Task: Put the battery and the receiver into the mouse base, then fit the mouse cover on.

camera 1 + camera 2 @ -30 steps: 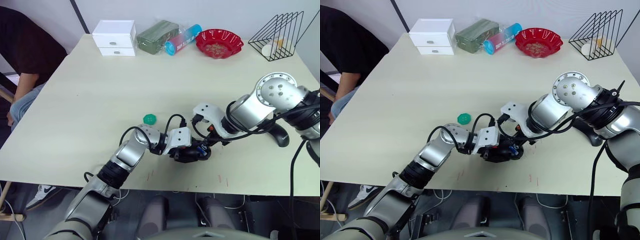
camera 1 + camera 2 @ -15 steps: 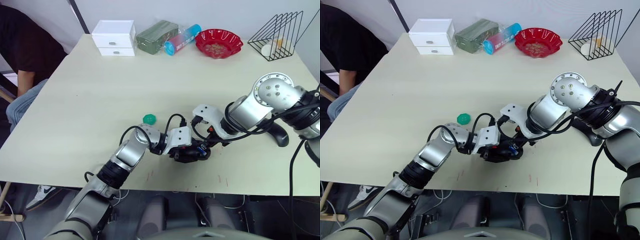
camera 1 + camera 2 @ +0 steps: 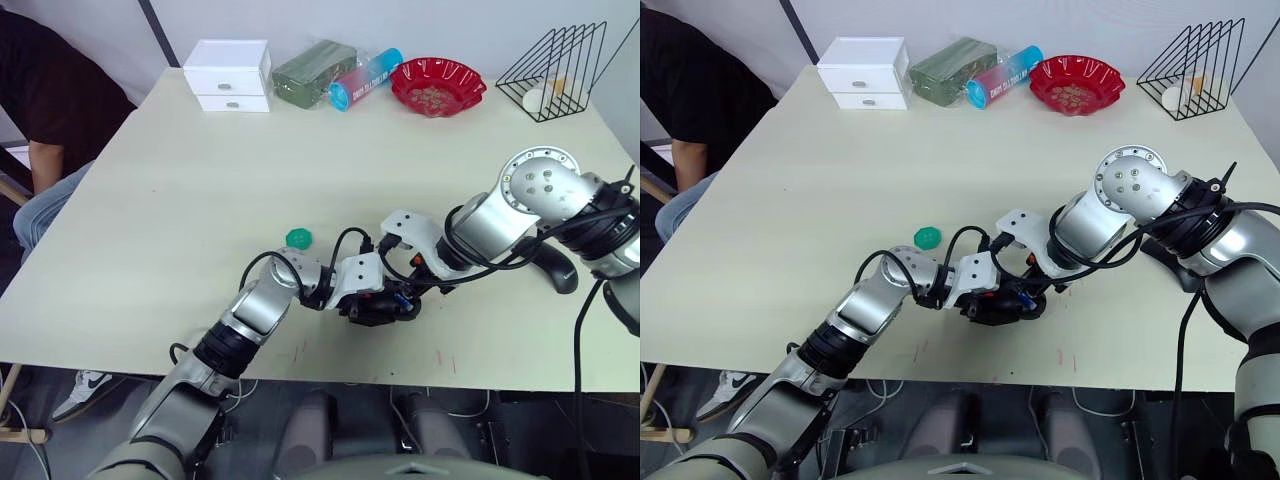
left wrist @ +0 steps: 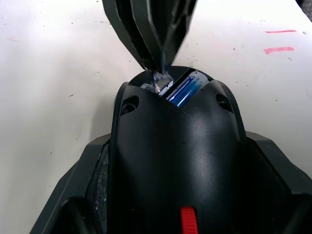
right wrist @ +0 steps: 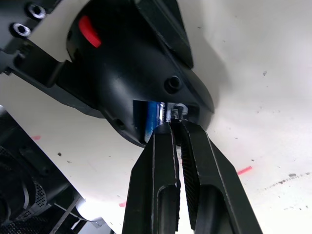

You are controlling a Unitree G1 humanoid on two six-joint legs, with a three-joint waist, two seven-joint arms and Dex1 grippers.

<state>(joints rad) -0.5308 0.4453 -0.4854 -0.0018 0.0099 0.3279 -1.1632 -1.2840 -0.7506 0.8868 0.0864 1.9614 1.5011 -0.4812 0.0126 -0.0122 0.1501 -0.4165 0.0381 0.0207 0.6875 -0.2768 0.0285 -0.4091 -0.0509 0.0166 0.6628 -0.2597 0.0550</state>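
Judging from the open cavity, the task is about halfway. The mouse base (image 4: 175, 161) lies near the front edge of the table (image 3: 180, 230), and the left end effector (image 3: 372, 303) is clamped around its sides and steadies it. The battery (image 4: 186, 88) is already inside — its blue body shows in the slot at the rear of the base. Just beside it, the right end effector (image 5: 176, 127) has its two fingers pressed together on the receiver (image 4: 161, 81), a small silvery piece, with the tip at the mouth of the cavity. I think the receiver is being put in now but is not yet seated and released. The mouse cover (image 3: 556, 268) is not fitted; it seems to be the black curved piece lying on the table beyond the right arm, partly hidden.

The table is pale and matte, with some small red marks near the front edge. A green scalloped disc (image 3: 299, 238) lies near the left arm. At the far edge stand a white drawer box (image 3: 230, 75), a green packet (image 3: 315, 72), a red bowl (image 3: 437, 85) and a black wire rack (image 3: 560, 68). A person sits at the far left corner — the torso, an arm, the legs and a shoe show.
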